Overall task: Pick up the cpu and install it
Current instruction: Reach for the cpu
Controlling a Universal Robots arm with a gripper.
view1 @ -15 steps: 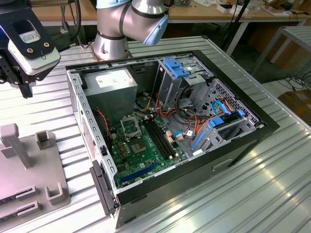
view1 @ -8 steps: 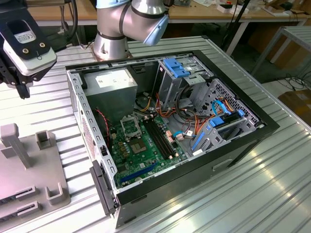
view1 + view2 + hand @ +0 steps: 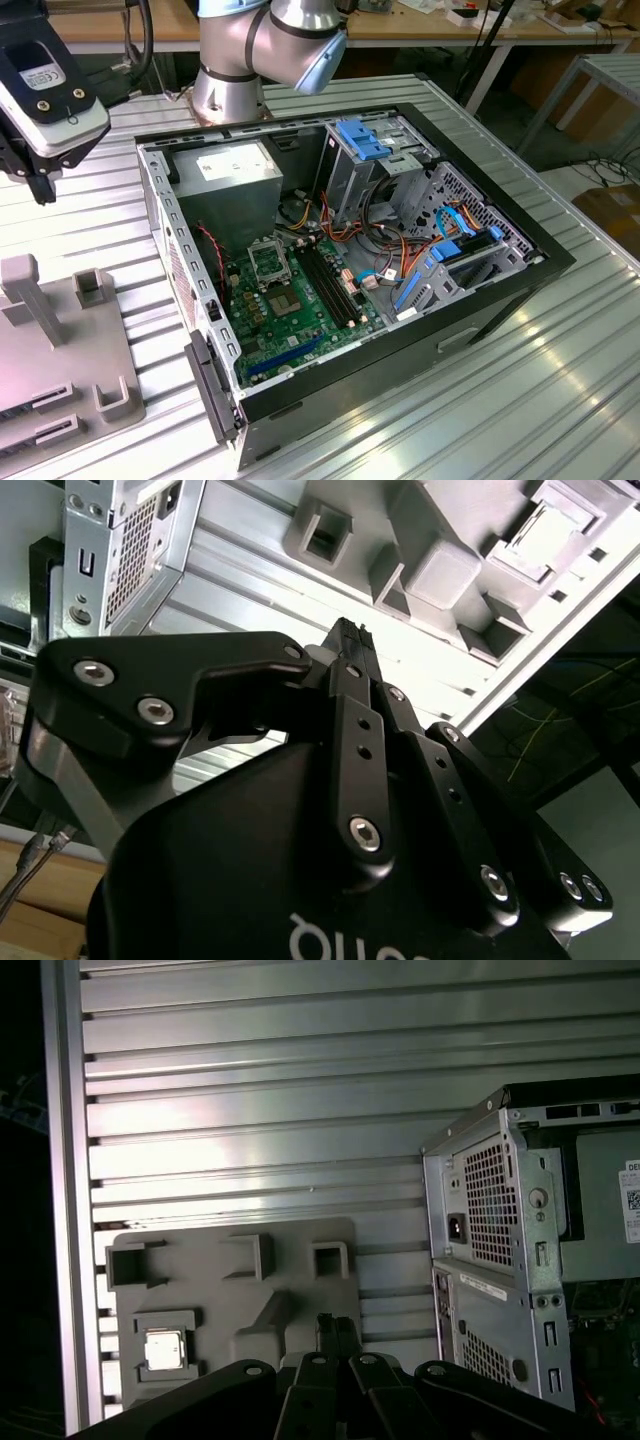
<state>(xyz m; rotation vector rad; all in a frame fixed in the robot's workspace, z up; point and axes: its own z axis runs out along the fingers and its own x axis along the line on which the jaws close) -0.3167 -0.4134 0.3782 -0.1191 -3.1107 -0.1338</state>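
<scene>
First wrist view: the cpu (image 3: 166, 1350) lies flat in a square recess of the grey fixture tray (image 3: 300, 1285), which rests on the ribbed aluminium table (image 3: 250, 1080) beside the open computer case (image 3: 495, 1210). The gripper (image 3: 337, 1328) hangs above the tray with its fingers drawn together and nothing between them; the second wrist view confirms the tips meeting. The tips stand clear of the chip and are offset from its recess toward the case side, not over it. In the exterior view the case lies on its side with the green motherboard (image 3: 300, 310) exposed and the socket (image 3: 268, 262) near the power supply. The socket looks unoccupied, though whether its frame is raised cannot be told. Assessment: the work is at the approach stage of the pick, with no contact made and installation not begun. A sound grasp from here would, in my judgement, call for the jaws to be opened wider than the chip, centred over the recess and squared to the chip's edges. The descent would need to be gentle, since the recess walls leave little room for the fingers.
</scene>
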